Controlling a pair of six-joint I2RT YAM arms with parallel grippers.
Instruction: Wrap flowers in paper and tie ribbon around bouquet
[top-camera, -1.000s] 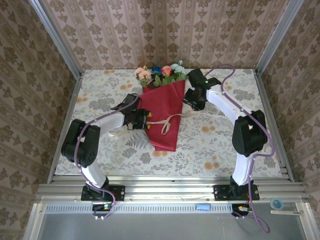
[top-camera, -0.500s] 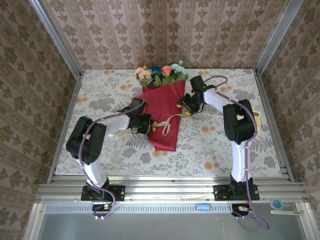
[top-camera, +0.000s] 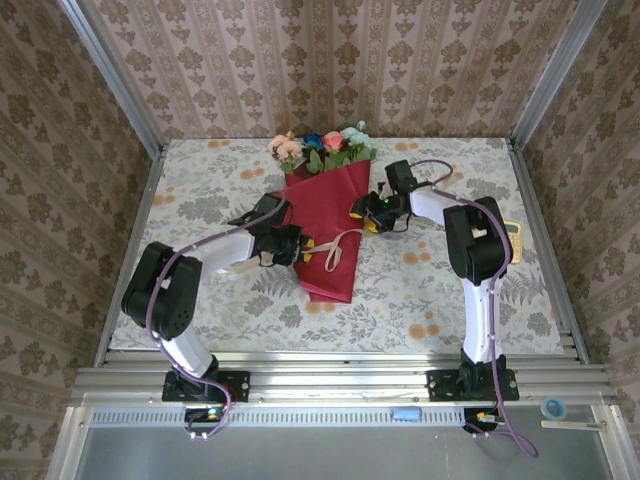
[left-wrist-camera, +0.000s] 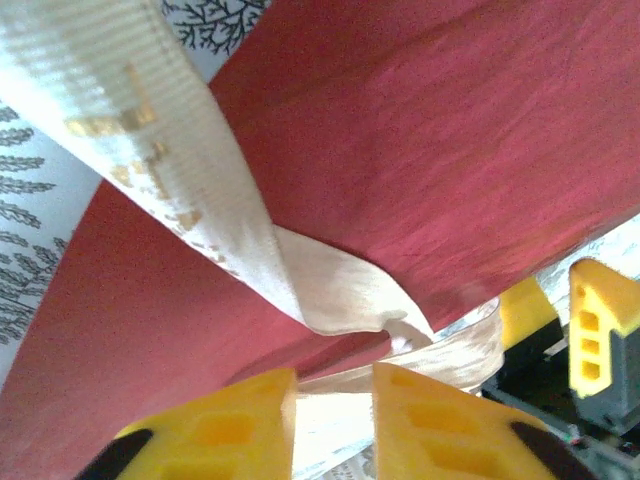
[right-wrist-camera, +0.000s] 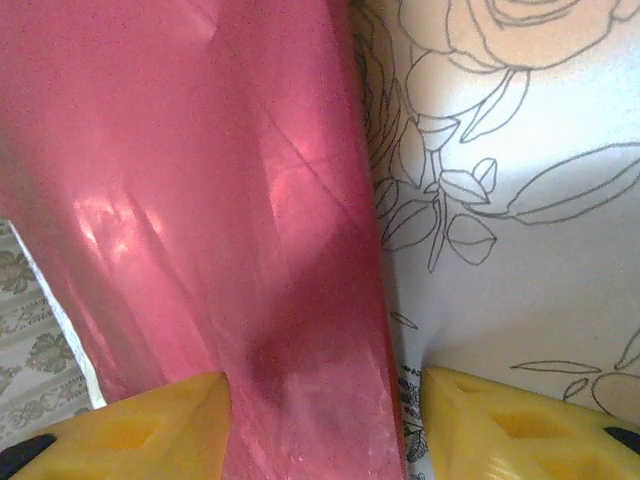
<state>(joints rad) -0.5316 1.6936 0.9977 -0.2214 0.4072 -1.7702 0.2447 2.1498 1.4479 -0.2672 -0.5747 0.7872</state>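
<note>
**A:** Began with the worktop (top-camera: 200, 200). Carried what?

**B:** Carried the bouquet (top-camera: 330, 200), laid flat near the middle with its narrow tip toward the arms. Found the paper (left-wrist-camera: 450, 130) rolled into a cone, with the flowers (top-camera: 325, 145) above the wide rim at the far end.

**A:** Flanked by what?

**B:** Flanked by both arms. Found the right end effector (right-wrist-camera: 325, 410) at the cone's right edge, fingers spread wide, straddling that edge and gripping nothing. Found the left end effector (left-wrist-camera: 335, 400) at the cone's left edge, fingers drawn near together with the ribbon (left-wrist-camera: 150, 130) in the narrow gap. Could not tell whether pinched fast or merely lying there.

**A:** Traced the ribbon how?

**B:** Traced it across the cone's lower half, crossed over itself on top of the paper, slack, not yet drawn snug.

**A:** Judged which step?

**B:** Judged the wrapping done and the tying in hand. Called next, probably, for a sure pinch on one ribbon end, a hold on the other end from the right side, then a pull apart without dragging the cone or springing the paper open.
</note>
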